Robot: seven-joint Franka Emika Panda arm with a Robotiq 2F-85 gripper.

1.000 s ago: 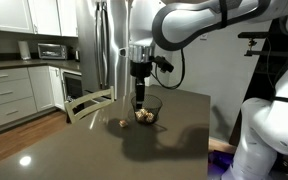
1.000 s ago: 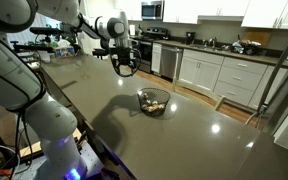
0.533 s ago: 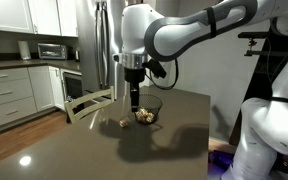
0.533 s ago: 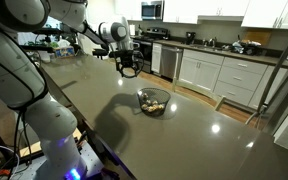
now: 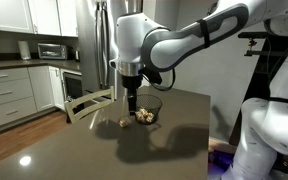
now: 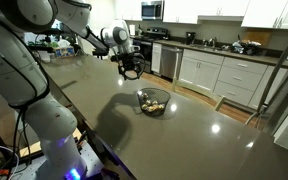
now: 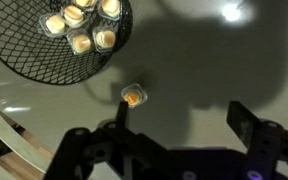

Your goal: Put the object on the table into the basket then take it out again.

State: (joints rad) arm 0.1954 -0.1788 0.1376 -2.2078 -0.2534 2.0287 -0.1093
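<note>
Our claw [image 7: 174,152] stands wide open in the wrist view. Its two dark fingers [image 7: 84,155] sit far apart at the lower edge with nothing between them, and the frame cuts them off below. In both exterior views the claw [image 5: 131,106] [image 6: 132,68] points straight down over the table [image 5: 169,145], clear of its surface.

Just beyond the fingers lies the object [image 7: 133,96]. It is a tiny pale cream lump with a yellow-orange centre, resting on the glossy dark table [image 7: 209,70]. It sits just beside the basket [image 7: 29,60], outside its rim and not touching it as far as we can see. In an exterior view the object [image 5: 122,123] is only a pale speck on the table, beside the basket [image 5: 155,102].

The basket is a round dark wire mesh. Several similar cream lumps [image 7: 80,22] are bunched together inside it.

The wrist view cuts the basket off at the top and left edges, so we see only part of its rim. In an exterior view the basket [image 6: 153,103] and its pale contents show, but we cannot make out the object on the table [image 6: 134,140] there. At that size the claw's fingers blur into one dark shape.
</note>
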